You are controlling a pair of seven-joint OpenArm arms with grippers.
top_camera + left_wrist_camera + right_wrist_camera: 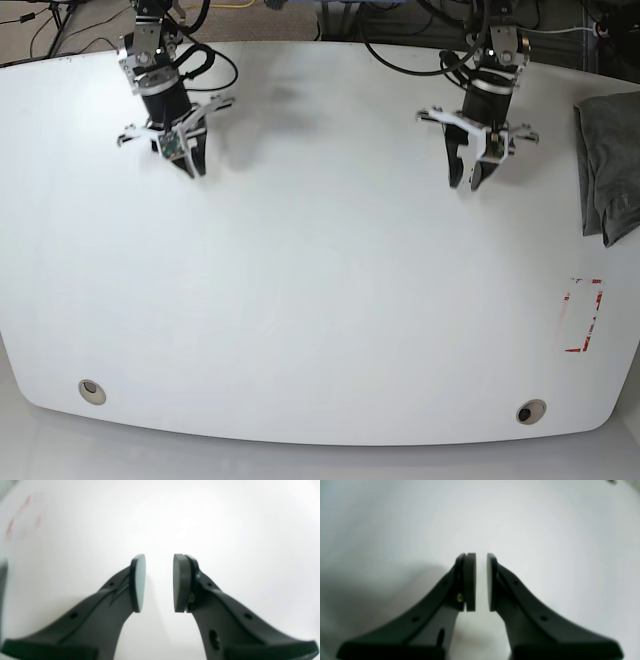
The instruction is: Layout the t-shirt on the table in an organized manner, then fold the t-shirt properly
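Grey t-shirt fabric lay bunched in a dark, loosely folded heap at the right edge of the table in the base view, partly cut off by the frame, so its collar and sleeves could not be made out. It sat well apart from both arms, with nothing touching it.

The left gripper hung over the far right part of the tabletop in the base view, pointing down at bare white surface, nearer to the shirt than the other arm yet still clearly separate from it. Its wrist view showed the two black fingers parted with a plain gap of white table between the pads and nothing held. Faint, blurred red marks appeared at the upper left of that wrist view.

The right gripper hung over the far left part of the table, also aimed downward, casting a soft shadow beside it. Its wrist view showed the pads standing only slightly apart, a narrow slit between them, and empty.

Nearer the front edge, a red-and-white tape mark lay on the right side, below the shirt. Two small round holes sat near the front corners, one left and one right.
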